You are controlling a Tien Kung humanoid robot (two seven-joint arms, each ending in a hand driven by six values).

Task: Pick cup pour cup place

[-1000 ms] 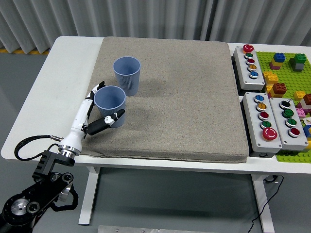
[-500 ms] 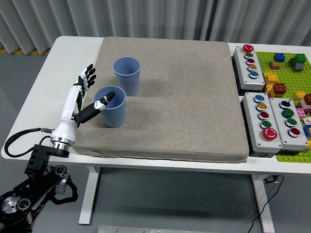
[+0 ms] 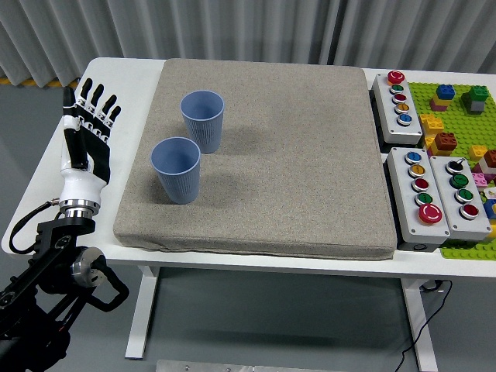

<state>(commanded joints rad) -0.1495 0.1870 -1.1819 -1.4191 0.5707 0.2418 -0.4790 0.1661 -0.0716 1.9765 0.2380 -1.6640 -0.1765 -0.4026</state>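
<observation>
Two blue ribbed paper cups stand upright on the grey mat [image 3: 294, 155]. The near cup [image 3: 177, 170] is at the mat's left front. The far cup [image 3: 203, 121] stands just behind and to its right. My left hand [image 3: 87, 116] is over the white table, well left of the near cup and off the mat, its fingers spread straight and holding nothing. The right arm is not in view.
Three grey button boxes [image 3: 399, 98] [image 3: 418, 195] [image 3: 462, 194] stand right of the mat. A green baseplate [image 3: 457, 116] with coloured bricks lies at the far right. The white table's left edge [image 3: 46, 178] is close to my left hand.
My left hand has let go of the near cup and drawn away to the left, off the mat. Its fingers have spread. Both cups stay where they were.
</observation>
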